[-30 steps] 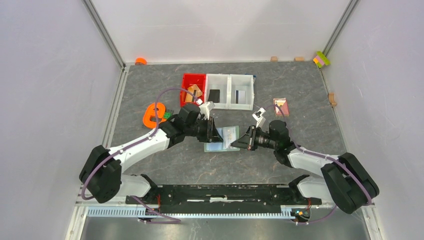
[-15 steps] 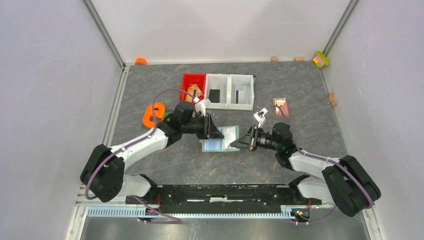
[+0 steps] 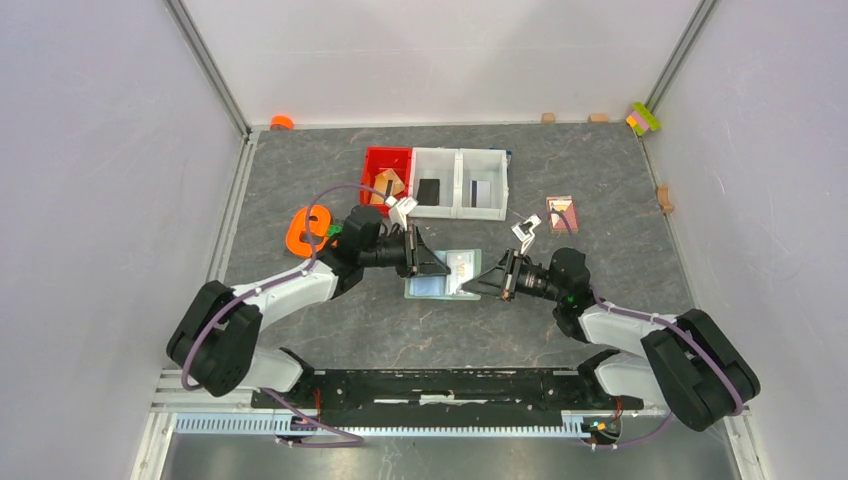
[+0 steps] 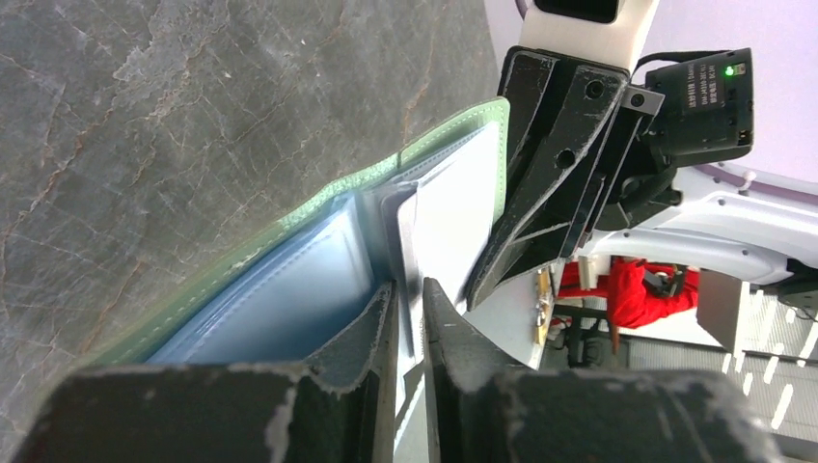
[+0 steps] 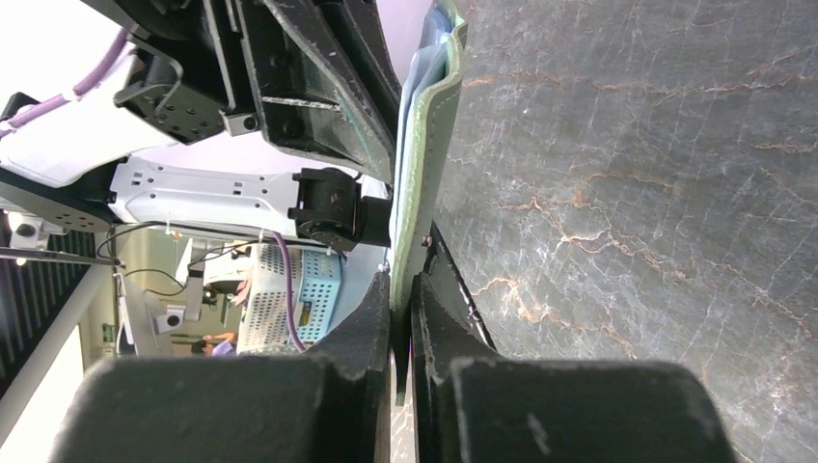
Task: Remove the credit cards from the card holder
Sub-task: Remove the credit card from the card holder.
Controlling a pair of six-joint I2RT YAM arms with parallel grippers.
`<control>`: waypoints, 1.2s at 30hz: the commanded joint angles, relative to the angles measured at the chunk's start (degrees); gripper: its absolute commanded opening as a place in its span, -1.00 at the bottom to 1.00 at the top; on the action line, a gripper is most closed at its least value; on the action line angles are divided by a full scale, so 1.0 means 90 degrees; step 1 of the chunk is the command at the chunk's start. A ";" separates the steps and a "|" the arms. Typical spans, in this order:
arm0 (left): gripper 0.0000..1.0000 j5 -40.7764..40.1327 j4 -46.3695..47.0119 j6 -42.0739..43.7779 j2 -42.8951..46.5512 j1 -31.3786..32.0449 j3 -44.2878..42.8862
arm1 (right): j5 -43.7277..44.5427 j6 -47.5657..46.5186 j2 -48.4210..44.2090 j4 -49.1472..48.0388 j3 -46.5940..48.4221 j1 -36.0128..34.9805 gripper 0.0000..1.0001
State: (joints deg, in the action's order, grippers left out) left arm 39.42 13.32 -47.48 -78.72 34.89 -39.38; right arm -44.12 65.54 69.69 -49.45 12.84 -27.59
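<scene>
Holder [image 3: 432, 288] is held open above the table [image 3: 600, 165], long axis left-right between the arms. Right gripper [image 5: 403, 282] pinches its green edge; left gripper [image 4: 409, 291] nips a pale card [image 4: 451, 207] standing in it.

Grey marbled tabletop [image 3: 620, 290], plain pale walls [image 3: 100, 150], metal posts [image 3: 205, 65]

I'm looking into a robot lab test cell: white panel walls [image 3: 100, 150] are closing in a grey stone-patterned tabletop [image 3: 600, 170], aluminium posts [image 3: 207, 65] are framing the corners, and a black mounting rail [image 3: 450, 385] is carrying both arm bases [image 3: 215, 350]. Past the wrist cameras I'm seeing a pale blue crate [image 5: 311, 289], cabling [image 5: 282, 270] and someone in red [image 4: 632, 289] in the room beyond.
</scene>
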 commanded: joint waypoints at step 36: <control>-0.96 0.1432 0.2409 -0.1361 -0.0493 -0.0331 0.0550 | -0.0147 -0.0552 0.0179 -0.0261 0.0156 0.0012 -0.65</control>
State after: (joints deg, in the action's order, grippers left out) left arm 50.33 38.81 -63.33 -84.75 32.69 -34.33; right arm -47.42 66.50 72.75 -57.12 11.94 -28.10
